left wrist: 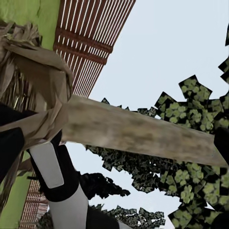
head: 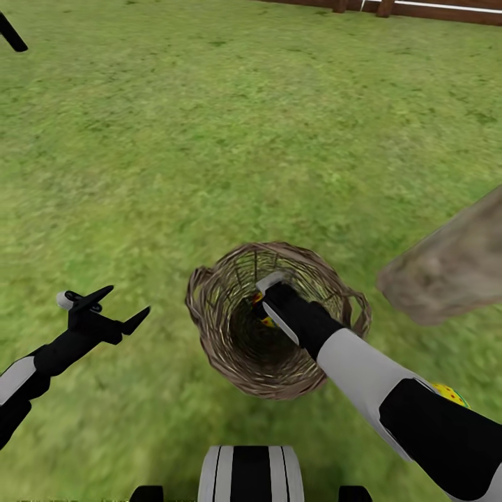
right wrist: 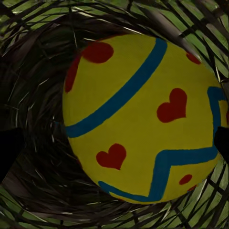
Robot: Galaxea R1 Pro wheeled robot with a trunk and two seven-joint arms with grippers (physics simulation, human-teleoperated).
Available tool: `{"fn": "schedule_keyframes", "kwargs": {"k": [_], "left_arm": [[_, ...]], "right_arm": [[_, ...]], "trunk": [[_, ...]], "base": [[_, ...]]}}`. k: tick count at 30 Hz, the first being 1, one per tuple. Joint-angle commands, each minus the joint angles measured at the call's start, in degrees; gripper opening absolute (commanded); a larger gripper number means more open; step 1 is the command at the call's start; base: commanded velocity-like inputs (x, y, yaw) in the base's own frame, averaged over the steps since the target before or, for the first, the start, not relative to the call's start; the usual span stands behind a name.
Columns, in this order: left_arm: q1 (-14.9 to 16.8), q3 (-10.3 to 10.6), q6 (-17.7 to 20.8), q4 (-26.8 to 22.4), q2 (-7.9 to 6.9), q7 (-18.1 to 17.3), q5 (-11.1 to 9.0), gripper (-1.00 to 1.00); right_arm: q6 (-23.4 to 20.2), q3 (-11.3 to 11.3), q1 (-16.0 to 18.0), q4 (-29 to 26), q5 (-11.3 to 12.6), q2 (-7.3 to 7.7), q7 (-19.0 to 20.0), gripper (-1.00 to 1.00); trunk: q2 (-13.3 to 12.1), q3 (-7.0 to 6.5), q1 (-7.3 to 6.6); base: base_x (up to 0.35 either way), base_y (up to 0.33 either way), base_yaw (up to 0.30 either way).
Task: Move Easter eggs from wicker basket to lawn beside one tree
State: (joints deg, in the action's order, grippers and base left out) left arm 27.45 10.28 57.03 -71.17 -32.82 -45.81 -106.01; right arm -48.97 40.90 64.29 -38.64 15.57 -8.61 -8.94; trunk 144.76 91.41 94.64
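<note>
So the right arm comes in from the lower right of the head view, white forearm then black wrist, angled down into the small round brown woven wicker basket (head: pixel 230 328). The right gripper (head: pixel 263 305) is well down inside it, below the thick braided rim. One light grey finger (head: pixel 270 282) shows near the far side of the opening and another runs along the wrist side, with a bit of yellow and red between them. Looks like an egg sits there, but I can't tell whether the fingers are actually squeezing it or just sitting around it.

The right wrist view is right up against a yellow Easter egg with a blue zigzag band and red hearts (right wrist: pixel 143 119), dark open weave of the basket all around it.

Another yellow egg with red dots (head: pixel 450 394) peeks out on the green mottled lawn (head: pixel 209 139), just behind the right upper arm, outside the basket.

The left arm is stretched low over the grass to the left of the basket, well apart from it. The left gripper (head: pixel 115 307) has its black fingers spread wide, holding nothing.

The thick grey-brown mottled tree trunk (head: pixel 446 268) is just right of the basket. A brown slatted wooden fence (head: pixel 418 8) runs along the far edge.
</note>
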Motion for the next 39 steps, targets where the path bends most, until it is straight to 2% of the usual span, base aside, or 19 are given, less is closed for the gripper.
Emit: {"fn": "schedule_keyframes", "kwargs": {"k": [1, 14, 16, 17, 20, 29, 39], "left_arm": [[0.06, 0.18, 0.18, 0.05, -0.06, -0.24, -0.16, 1.00], [0.06, 0.18, 0.18, 0.06, -0.05, -0.24, -0.16, 1.00], [0.06, 0.18, 0.18, 0.06, -0.05, -0.24, -0.16, 1.00], [0.06, 0.18, 0.18, 0.06, -0.05, -0.24, -0.16, 1.00], [0.06, 0.18, 0.18, 0.06, -0.05, -0.24, -0.16, 1.00], [0.06, 0.18, 0.18, 0.06, -0.05, -0.24, -0.16, 1.00], [0.06, 0.18, 0.18, 0.15, -0.05, -0.24, -0.14, 1.00]], "right_arm": [[-0.17, 0.24, 0.05, -0.10, 0.61, 0.05, -0.56, 1.00], [-0.28, 0.14, 0.03, -1.42, 0.41, 0.00, -1.39, 1.00], [-0.53, 0.14, 0.02, -1.46, -0.87, 0.00, -1.41, 1.00], [-0.68, 0.14, 0.00, -1.48, -2.67, 0.00, -1.29, 1.00], [-0.75, 0.14, -0.03, -1.45, -4.04, -0.06, -1.19, 1.00], [-0.78, 0.06, -0.04, -0.97, -4.40, 0.00, -1.17, 1.00], [-0.60, 0.06, -0.21, -0.97, -4.56, 0.00, -1.33, 1.00]], "trunk": [[0.02, 0.12, -0.01], [0.02, 0.83, -0.01], [0.02, 0.84, -0.01], [0.02, 0.84, -0.01], [0.02, 0.84, -0.01], [0.02, 0.84, -0.01], [0.02, 0.50, -0.01]], "base": [[0.000, 0.000, 0.133], [0.000, 0.000, 0.088], [0.000, 0.000, 0.005], [0.000, 0.000, 0.002], [0.000, 0.000, 0.000], [0.000, 0.000, -0.003], [0.000, 0.000, -0.243]]}}
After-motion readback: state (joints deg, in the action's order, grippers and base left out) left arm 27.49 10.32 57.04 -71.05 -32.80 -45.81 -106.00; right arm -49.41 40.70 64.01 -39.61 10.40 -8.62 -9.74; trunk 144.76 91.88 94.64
